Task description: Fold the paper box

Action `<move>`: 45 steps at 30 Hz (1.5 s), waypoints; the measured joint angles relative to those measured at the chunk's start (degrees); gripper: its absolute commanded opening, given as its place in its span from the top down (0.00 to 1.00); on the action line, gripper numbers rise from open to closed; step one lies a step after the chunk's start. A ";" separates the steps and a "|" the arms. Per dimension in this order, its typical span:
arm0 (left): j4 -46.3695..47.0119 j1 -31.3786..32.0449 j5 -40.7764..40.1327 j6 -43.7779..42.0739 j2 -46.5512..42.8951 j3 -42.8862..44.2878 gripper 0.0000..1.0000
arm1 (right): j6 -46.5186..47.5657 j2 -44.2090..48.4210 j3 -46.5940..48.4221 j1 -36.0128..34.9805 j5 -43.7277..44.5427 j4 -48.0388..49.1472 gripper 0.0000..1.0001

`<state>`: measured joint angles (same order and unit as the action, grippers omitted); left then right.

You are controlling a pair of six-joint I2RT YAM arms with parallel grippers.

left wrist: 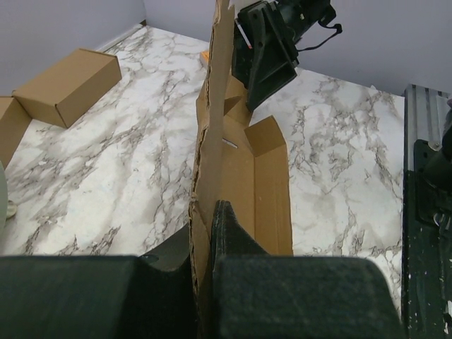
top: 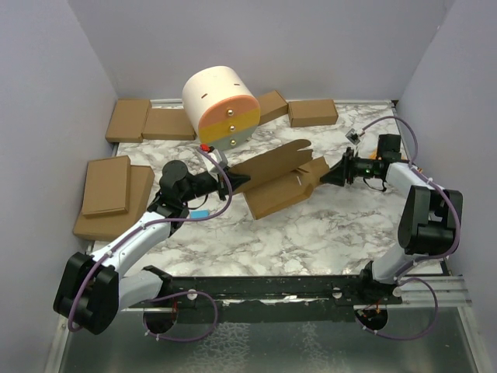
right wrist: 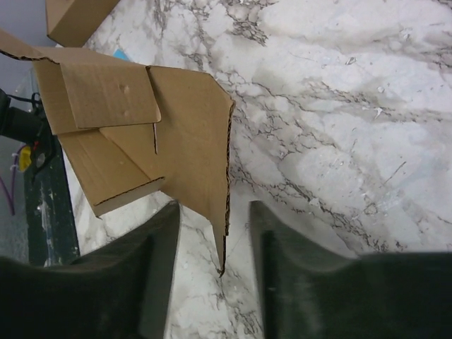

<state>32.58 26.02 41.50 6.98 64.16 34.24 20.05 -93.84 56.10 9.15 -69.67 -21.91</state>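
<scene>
The paper box [top: 278,180] is a brown die-cut sheet, partly folded, held raised and slanting over the middle of the marble table. My left gripper [top: 233,183] is shut on its left end; in the left wrist view the jaws [left wrist: 205,222] pinch the cardboard edge-on, and the sheet [left wrist: 244,169] runs away toward the right gripper [left wrist: 265,63]. My right gripper [top: 326,177] is at the sheet's right end. In the right wrist view its jaws [right wrist: 212,229] stand open, a pointed corner of the sheet [right wrist: 191,120] hanging between them and touching neither finger.
A white and orange cylinder [top: 221,105] stands at the back. Ready-made brown boxes lie along the back wall [top: 147,121] [top: 313,112] and in a stack at the left [top: 109,190]. A metal rail [top: 311,287] runs along the near edge.
</scene>
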 measured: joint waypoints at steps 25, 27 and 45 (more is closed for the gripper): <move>-2.23 3.87 -10.84 2.73 8.83 7.10 1.00 | -3.17 8.85 -0.52 -5.86 9.86 7.45 0.99; -2.23 4.46 -11.80 2.99 9.64 7.32 1.00 | -3.54 8.92 -1.31 -6.29 11.43 8.33 0.99; -1.20 9.11 -18.64 -0.72 16.65 10.21 1.00 | -3.50 7.65 -2.03 -12.02 24.00 10.56 0.95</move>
<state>31.38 35.14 22.85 6.26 80.82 44.45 16.56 -86.19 54.06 -2.87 -45.67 -11.35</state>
